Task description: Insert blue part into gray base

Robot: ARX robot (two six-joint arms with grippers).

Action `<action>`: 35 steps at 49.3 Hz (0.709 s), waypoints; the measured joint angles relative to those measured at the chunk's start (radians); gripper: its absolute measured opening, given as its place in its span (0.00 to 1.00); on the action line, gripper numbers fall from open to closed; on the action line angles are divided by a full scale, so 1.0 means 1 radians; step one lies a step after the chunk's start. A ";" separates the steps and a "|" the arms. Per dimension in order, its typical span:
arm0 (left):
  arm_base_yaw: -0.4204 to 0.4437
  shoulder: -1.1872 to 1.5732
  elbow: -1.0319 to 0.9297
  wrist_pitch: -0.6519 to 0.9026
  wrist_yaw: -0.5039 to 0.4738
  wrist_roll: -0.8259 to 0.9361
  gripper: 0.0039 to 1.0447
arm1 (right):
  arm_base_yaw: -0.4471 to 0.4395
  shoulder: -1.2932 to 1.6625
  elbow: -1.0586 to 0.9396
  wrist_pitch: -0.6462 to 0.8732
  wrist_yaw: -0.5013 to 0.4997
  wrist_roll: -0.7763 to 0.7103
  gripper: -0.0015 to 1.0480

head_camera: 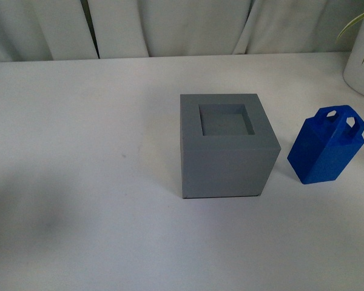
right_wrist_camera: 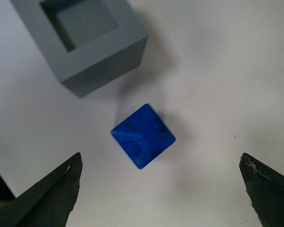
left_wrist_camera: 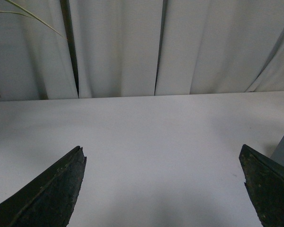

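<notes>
Wide bare desk (head_camera: 79,182) left of the gray base (head_camera: 227,160), open back to the curtain (head_camera: 188,27). Only a narrow strip of desk between the gray base and the blue part (head_camera: 326,148), near each other but apart. Clear air over both in the front view. White pot (head_camera: 361,73) at the far right edge, behind the blue part and apart from it. Right gripper (right_wrist_camera: 161,156) spread wide, looking down on the blue part, with bare desk all round it. Left gripper (left_wrist_camera: 162,149) spread wide over bare desk, a corner of the gray base just beside one finger.
</notes>
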 joint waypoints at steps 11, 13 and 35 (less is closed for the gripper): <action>0.000 0.000 0.000 0.000 0.000 0.000 0.94 | 0.075 0.176 0.161 -0.248 0.173 -0.334 0.93; 0.000 0.000 0.000 0.000 0.000 0.000 0.94 | 0.087 0.198 0.172 -0.259 0.187 -0.359 0.93; 0.000 0.000 0.000 0.000 0.000 0.000 0.94 | 0.137 0.368 0.293 -0.270 0.270 -0.467 0.93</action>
